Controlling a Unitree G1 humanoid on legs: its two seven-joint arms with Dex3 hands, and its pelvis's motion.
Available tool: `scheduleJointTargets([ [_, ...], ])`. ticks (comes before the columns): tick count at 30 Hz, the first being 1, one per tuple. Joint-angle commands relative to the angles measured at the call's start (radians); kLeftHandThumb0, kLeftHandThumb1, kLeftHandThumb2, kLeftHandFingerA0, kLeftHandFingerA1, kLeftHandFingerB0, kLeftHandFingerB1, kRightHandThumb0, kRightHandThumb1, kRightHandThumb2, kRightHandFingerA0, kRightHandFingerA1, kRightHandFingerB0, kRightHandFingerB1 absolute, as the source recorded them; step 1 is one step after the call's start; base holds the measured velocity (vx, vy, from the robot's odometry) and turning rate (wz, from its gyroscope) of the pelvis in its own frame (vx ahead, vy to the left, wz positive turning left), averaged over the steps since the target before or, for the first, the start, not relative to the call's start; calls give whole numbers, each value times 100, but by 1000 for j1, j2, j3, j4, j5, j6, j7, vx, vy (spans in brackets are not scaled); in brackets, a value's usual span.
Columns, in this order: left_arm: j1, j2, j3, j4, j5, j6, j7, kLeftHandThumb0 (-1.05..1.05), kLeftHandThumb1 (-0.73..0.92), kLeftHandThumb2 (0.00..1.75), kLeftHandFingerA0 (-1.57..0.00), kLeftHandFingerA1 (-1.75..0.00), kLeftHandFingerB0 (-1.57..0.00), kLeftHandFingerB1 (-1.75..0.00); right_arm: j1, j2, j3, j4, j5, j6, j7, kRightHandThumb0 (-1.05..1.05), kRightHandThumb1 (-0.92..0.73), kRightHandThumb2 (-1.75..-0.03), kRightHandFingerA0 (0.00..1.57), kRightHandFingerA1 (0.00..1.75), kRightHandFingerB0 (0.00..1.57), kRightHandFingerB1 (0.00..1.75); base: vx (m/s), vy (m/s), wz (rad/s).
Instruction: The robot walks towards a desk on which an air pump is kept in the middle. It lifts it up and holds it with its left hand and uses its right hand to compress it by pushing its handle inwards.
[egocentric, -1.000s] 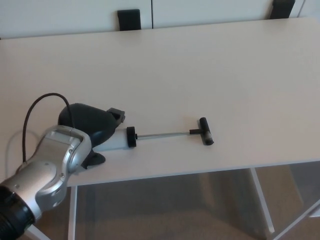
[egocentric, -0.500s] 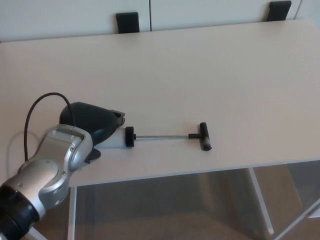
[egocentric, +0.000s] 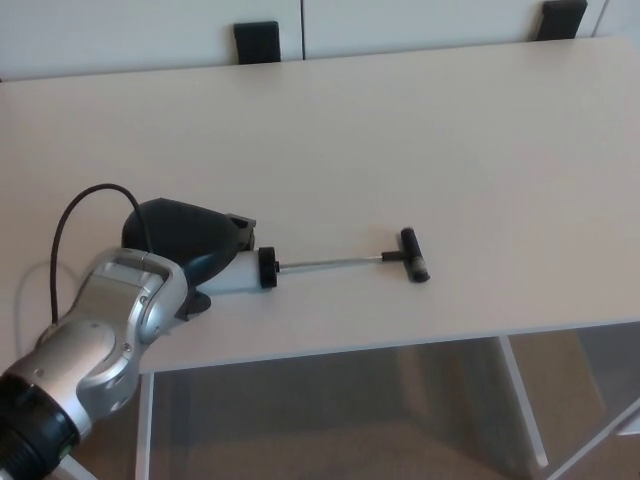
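The left hand (egocentric: 190, 245) sits over the barrel end of the air pump (egocentric: 300, 268), its black fingers wrapped around the white cylinder, so it looks clamped on the pump's body. The pump lies near the front edge of the tabletop (egocentric: 400, 130), at about 7 o'clock from the tabletop's middle, with its thin rod drawn fully out toward 3 o'clock and the black T-handle (egocentric: 414, 266) at the far end.

Compared with half a second ago, the pump has shifted: the handle end has swung slightly toward 12 o'clock, and the black collar (egocentric: 267, 267) where the rod enters the barrel has slid a little toward 3 o'clock. The pump seems to be turning with the hand, which suggests the grasp has taken hold and the lift is beginning. Whether the pump has left the surface I cannot tell.

The right hand does not show. Judging by the extended rod, the compression step is not yet done; the handle remains free for the right hand to push inward toward 9 o'clock.
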Motion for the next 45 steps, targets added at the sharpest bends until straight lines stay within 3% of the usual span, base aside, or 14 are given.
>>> scheduleJointTargets([
  [1,65,19,40,63,-66,-124,1,-11,66,55,-45,-143,-45,-101,448,185,37,-971,114,-444,3,-42,-69,-61,80,46,65,43,0,0,0],
  [9,73,22,58,44,-80,-124,13,-18,71,51,-46,-142,-41,-111,268,191,-24,-1323,13,-375,-92,-60,-83,-65,11,28,14,27,0,0,0],
  [10,72,25,65,44,-83,-133,23,-18,70,52,-51,-142,-45,-106,167,166,-40,-1323,-39,-335,-110,-33,-59,-111,1,51,0,48,0,0,0],
  [14,71,33,79,40,-89,-166,59,-11,73,55,-44,-152,-44,-110,-39,113,-59,-1294,-144,-252,-137,-33,-59,-111,0,50,0,48,0,0,0],
  [15,70,36,86,37,-92,-185,80,-17,72,50,-54,-147,-46,-111,-96,91,-66,-1279,-200,-215,-142,-61,-87,-66,19,30,15,26,0,0,0],
  [17,69,38,90,35,-94,-197,94,-17,72,50,-54,-147,-46,-111,-134,77,-71,-1270,-241,-188,-145,-61,-87,-66,19,30,15,26,0,0,0],
  [18,65,42,102,34,-103,-219,112,-8,76,52,-49,-153,-43,-115,-211,43,-71,-1234,-303,-134,-147,-33,-60,-112,0,49,0,49,0,0,0],
  [24,77,49,120,22,-98,-236,150,-10,78,48,-56,-161,-41,-124,-440,3,9,-968,-413,-89,-178,-33,-60,-113,0,49,0,48,0,0,0],
  [25,77,53,124,23,-98,-250,159,-9,73,57,-75,-154,-54,-123,-471,-2,30,-892,-402,-79,-172,-74,-71,-103,9,43,0,33,0,0,0],
  [26,76,55,128,26,-101,-265,167,-15,71,60,-78,-152,-54,-121,-496,-10,45,-819,-404,-72,-170,-34,-58,-113,0,48,0,49,0,0,0],
  [28,74,56,132,29,-102,-276,172,-15,71,60,-78,-152,-54,-121,-514,-15,54,-769,-407,-68,-170,-34,-58,-113,0,48,0,49,0,0,0],
  [37,62,41,203,-3,-133,-286,157,2,83,48,-58,-173,-42,-143,-608,-21,168,-475,-288,165,-49,-77,-74,-106,13,45,0,30,0,0,0],
  [38,54,41,210,-6,-133,-286,151,-5,70,58,-88,-161,-53,-132,-629,-19,179,-427,-277,196,-40,-73,-72,-106,6,42,0,32,0,0,0],
  [45,24,34,246,-5,-118,-292,138,-6,68,58,-89,-161,-52,-131,-711,1,182,-172,-138,267,41,-77,-76,-106,6,33,6,25,0,0,0],
])
